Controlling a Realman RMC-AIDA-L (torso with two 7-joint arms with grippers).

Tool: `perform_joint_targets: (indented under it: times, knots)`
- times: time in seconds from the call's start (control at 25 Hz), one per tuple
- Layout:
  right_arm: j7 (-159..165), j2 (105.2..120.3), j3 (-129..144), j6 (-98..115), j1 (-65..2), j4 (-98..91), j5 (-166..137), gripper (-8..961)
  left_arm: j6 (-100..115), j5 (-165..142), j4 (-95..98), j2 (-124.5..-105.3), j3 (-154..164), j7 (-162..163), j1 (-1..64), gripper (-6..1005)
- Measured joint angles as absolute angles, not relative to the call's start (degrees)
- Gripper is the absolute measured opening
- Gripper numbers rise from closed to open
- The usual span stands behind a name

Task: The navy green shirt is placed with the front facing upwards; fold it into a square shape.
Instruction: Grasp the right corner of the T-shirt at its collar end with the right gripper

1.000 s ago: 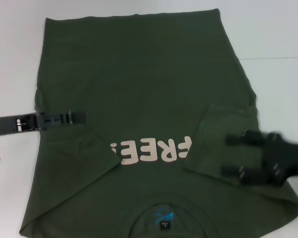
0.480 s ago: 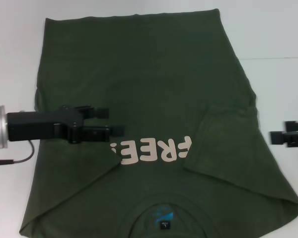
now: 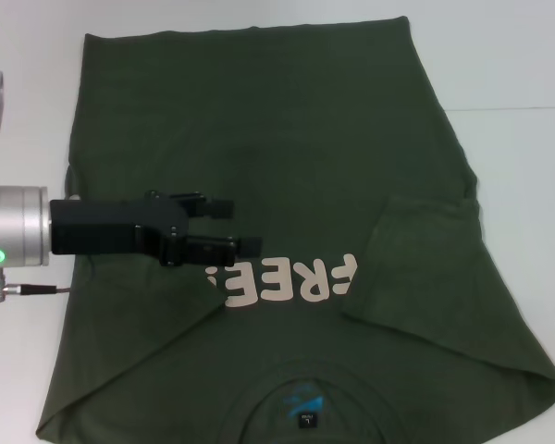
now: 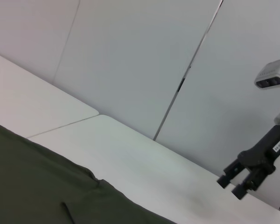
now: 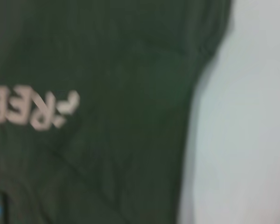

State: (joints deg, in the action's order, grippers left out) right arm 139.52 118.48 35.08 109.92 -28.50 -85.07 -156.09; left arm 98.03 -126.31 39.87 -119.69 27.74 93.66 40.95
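- Nearest edge, bottom of the head view: the navy green shirt lies flat on the white table, collar and neck label toward us, "FREE" lettering face up. Both sleeves are already folded in over the chest.
- Mid-frame left: our left gripper hovers over the cloth just left of the lettering, fingers wide apart, holding nothing.
- Step in hand, we judge: the lengthwise fold. To do it well, pinch the side edge low and carry it over evenly, keeping the sleeve flap flat.
- Far right, left wrist view: right gripper lifted off the table, fingers parted, empty.
- Versus half a second ago: the left gripper has advanced toward centre; the right has left the head view.
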Motion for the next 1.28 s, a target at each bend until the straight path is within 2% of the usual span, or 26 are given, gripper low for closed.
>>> perform_joint_targets:
  times: [0.36, 0.8, 1.28]
  knots:
    - [141.0, 118.45, 36.8, 111.4, -31.5, -79.1, -159.4, 887, 96.5, -126.3, 39.8, -120.37, 27.8, 93.6, 40.8, 935]
    - [141.6, 116.65, 31.8, 104.9, -32.2, -62.6, -159.1, 884, 95.5, -126.2, 39.8, -121.08, 27.6, 93.5, 40.6, 934]
    - [141.3, 115.84, 31.2, 102.1, -31.7, -56.3, -158.0, 882, 94.7, -125.8, 39.8, -121.13, 27.8, 93.7, 40.6, 932]
